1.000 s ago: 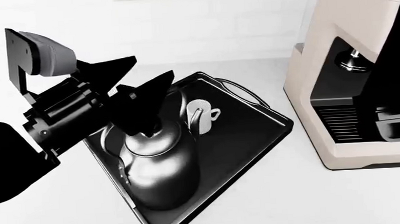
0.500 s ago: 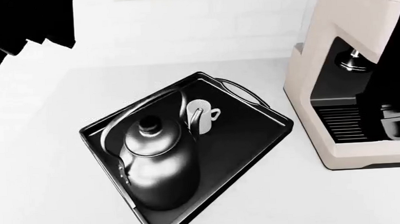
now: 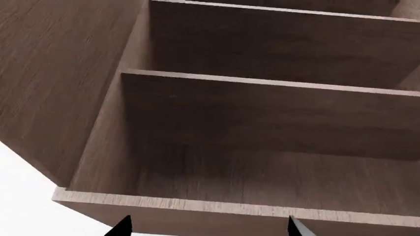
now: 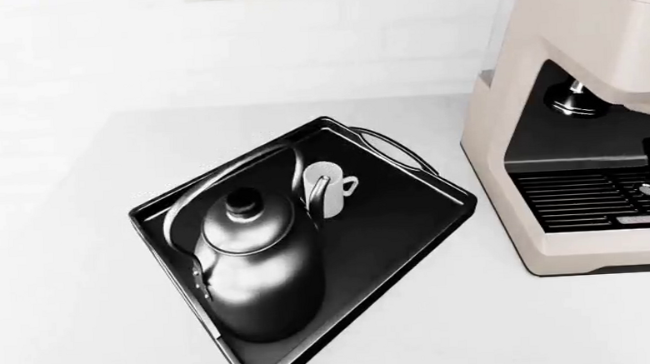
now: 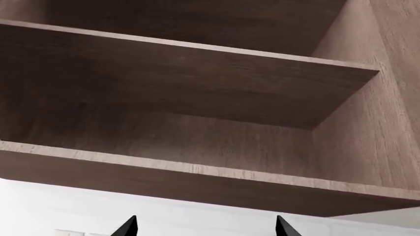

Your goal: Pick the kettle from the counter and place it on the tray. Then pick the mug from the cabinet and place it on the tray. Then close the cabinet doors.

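Kettle (image 4: 253, 265): dark steel, upright on the tray (image 4: 416, 219), body over the tray's near end, arched handle rising above the black-knobbed lid. Held by neither gripper.

Mug (image 4: 325, 188): small, white, upright on the same tray, just beside the kettle on its far side, side handle turned toward the espresso machine (image 4: 572, 127). Whether mug and kettle touch cannot be told.

Tray: black, low-rimmed, set at an angle on the white counter (image 4: 63, 271); one loop handle visible at its far end.

Espresso machine: cream body, on the counter beside the tray, apart from it.

Left gripper (image 3: 206, 227): only two dark fingertips show at the frame edge of the left wrist view, set wide apart, nothing between them; jaws released. Ahead of the jaws lies the open cabinet (image 3: 262, 118), brown wood, its front bottom edge nearest the tips, shelves beyond, bare as far as seen.

Right gripper (image 5: 204, 227): two dark fingertips likewise spread, nothing between them; jaws released. Ahead of the jaws, the cabinet's underside edge and a shelf beyond it; white wall (image 5: 78, 206) nearest the tips.

Cabinet doors: not clearly seen in any view.
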### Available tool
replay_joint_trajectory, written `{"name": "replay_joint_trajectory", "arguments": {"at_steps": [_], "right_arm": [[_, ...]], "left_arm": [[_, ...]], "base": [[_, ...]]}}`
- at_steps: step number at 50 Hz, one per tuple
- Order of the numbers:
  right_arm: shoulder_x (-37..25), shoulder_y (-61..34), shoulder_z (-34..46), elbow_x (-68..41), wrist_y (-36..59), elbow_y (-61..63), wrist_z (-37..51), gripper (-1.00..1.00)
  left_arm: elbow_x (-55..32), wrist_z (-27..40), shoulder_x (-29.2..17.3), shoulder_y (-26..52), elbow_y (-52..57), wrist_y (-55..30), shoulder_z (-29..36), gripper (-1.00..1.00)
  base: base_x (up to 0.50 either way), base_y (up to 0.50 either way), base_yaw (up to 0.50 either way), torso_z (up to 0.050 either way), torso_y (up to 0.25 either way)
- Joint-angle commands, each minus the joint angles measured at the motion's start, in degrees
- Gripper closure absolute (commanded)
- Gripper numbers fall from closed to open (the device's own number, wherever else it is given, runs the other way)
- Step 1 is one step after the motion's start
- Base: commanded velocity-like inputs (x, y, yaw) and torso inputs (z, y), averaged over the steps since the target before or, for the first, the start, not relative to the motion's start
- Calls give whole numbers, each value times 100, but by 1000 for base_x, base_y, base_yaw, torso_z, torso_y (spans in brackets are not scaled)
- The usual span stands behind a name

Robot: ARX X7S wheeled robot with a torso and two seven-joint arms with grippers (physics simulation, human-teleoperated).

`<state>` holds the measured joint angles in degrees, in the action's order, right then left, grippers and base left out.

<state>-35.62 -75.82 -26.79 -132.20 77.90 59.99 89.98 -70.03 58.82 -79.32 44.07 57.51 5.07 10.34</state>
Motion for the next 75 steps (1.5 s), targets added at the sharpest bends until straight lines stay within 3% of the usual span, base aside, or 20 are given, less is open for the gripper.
{"name": "replay_joint_trajectory", "arguments": {"at_steps": [1,9,35,47,49,53,55,56,57,58,63,67,75], "right_arm": [[-203,-64,-96,-70,-61,0,0,-100],[-194,56,-10,149,50,0,0,-100],[-261,-14,35,129,61,0,0,-100],[-268,81,6,116,-38,0,0,-100],[-306,41,54,131,-85,0,0,-100],[-356,-1,69,99,-159,0,0,-100],[-379,2,46,78,-190,0,0,-100],[-389,-4,42,75,-201,0,0,-100],[-395,-11,26,82,-216,0,0,-100],[-407,-8,13,91,-228,0,0,-100],[-625,-86,28,35,-408,0,0,-100],[-756,-163,78,-7,-521,0,0,-100],[-811,-240,171,-13,-601,0,0,-100]], "left_arm": [[381,857,-1066,-85,248,1005,442,-100],[687,1020,-1065,-289,247,1041,620,-100],[790,1086,-1065,-427,246,928,614,-100],[136,1242,-1064,-196,167,594,291,-100],[-188,1788,-1064,138,61,-152,-64,-100],[-714,1807,-1063,662,-225,-1001,-641,-100],[-1091,1185,108,-398,-234,-2720,-2360,-100],[-1064,947,286,-525,-251,-3527,-3220,-100],[-1117,817,312,-526,-363,-3635,-4079,-100],[-1217,705,344,-498,-507,-3643,-4545,-100],[-1268,458,498,-458,-837,-4010,-5263,-100],[-990,177,511,-409,-1034,-4064,-5435,-100],[-872,30,-405,-226,-1796,-3330,-4927,-100]], "base": [[0,0,0,0,0],[0,0,0,0,0],[0,495,0,0,0],[0,292,0,0,0],[0,0,0,0,0],[0,0,0,0,0],[0,0,0,0,0],[0,0,0,0,0],[0,0,0,0,0],[0,0,0,0,0],[0,0,0,0,0],[0,0,0,0,0],[0,0,0,0,0]]}}
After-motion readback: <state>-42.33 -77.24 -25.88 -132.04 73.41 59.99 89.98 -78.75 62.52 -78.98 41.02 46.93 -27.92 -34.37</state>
